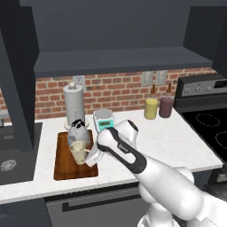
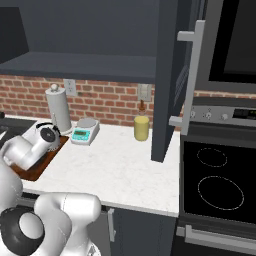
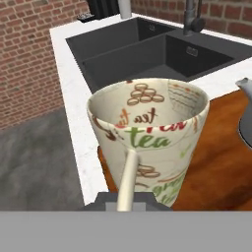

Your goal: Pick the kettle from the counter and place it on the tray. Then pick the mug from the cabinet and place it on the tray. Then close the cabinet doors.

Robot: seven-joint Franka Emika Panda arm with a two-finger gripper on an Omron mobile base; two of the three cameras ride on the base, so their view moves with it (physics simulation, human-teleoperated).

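Item: cream ceramic mug with printed "tea" lettering and a loop handle, clamped by that handle in the hand, over the front half of the dark reddish-brown wooden tray at the white marbled desk's front left. Squat grey metal kettle with black knob sits at the tray's back edge. The hand view adds a dark sink beyond the tray; the base views add a grey paper-towel cylinder, white-and-teal scale, yellow cup and the open dark navy cabinet door.
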